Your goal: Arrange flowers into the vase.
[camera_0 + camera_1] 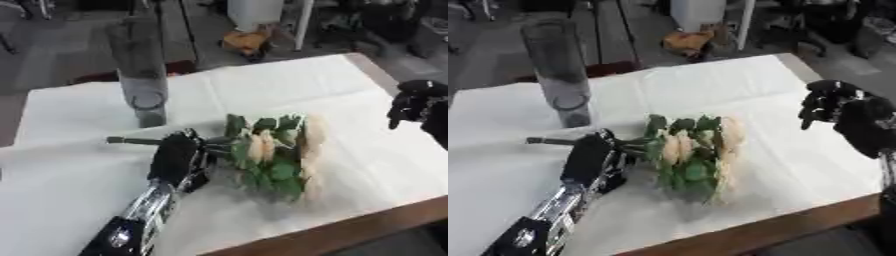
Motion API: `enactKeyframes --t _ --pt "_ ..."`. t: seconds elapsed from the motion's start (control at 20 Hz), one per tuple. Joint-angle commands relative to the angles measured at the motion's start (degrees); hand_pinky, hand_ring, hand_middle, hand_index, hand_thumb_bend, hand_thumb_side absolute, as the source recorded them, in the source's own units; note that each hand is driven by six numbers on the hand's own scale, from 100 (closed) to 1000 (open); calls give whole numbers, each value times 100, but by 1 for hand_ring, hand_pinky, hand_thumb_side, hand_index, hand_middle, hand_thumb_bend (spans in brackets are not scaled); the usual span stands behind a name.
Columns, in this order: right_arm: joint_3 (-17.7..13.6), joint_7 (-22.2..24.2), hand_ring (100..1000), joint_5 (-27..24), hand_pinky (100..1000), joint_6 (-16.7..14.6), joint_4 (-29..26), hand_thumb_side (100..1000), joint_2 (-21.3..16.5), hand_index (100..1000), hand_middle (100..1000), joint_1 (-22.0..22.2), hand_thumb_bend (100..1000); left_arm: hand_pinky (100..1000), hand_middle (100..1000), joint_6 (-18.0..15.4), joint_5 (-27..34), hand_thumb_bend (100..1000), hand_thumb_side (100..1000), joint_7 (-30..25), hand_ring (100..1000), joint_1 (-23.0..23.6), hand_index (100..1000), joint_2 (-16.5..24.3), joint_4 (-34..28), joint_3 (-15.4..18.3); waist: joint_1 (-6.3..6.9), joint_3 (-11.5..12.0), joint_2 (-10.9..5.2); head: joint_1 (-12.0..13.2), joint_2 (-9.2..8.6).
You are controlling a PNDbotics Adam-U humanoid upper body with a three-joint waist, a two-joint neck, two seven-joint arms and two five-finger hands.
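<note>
Left eye view, vase (140,75): tall, clear, upright at the table's (367,165) far left, apart from the flowers.
Left hand (175,157): fingers curled over the stems, resting on the white cloth.
Flowers (276,155): cream blooms and green leaves, lying flat mid-table, stems pointing left.
Right hand (833,105): fingers curled, holding nothing, raised at the right edge.

The flowers (278,150) are cream or pale peach, the blur making it hard to say which, among green leaves. The vase (557,70) is clear grey glass. A white cloth (79,185) covers the brown table (350,232). Both hands (175,157) (833,102) are black.
</note>
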Motion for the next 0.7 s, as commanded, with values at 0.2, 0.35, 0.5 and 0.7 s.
enactKeyframes --t 0.2,0.35,0.5,0.7 --pt "-61 -1 600 28 507 0 -126 693 -89 803 600 -66 831 100 100 -58 119 100 236 -135 100 -177 100 84 -380 84 -77 15 -39 -52 -31" --pt "-62 -1 600 28 507 -4 -124 693 -89 803 600 -68 831 100 100 23 171 100 236 -381 100 -135 100 146 -762 58 -77 14 -37 -53 -32" --pt "-64 -1 600 28 507 -5 -121 694 -90 803 600 -66 831 100 100 106 190 100 234 -604 100 -117 100 169 -999 46 -80 20 -38 -62 -30" --pt "-72 -1 600 29 507 -16 -110 694 -97 803 600 -60 831 100 100 264 443 100 235 -571 100 -63 100 193 -1418 197 -86 30 -36 -82 -28"
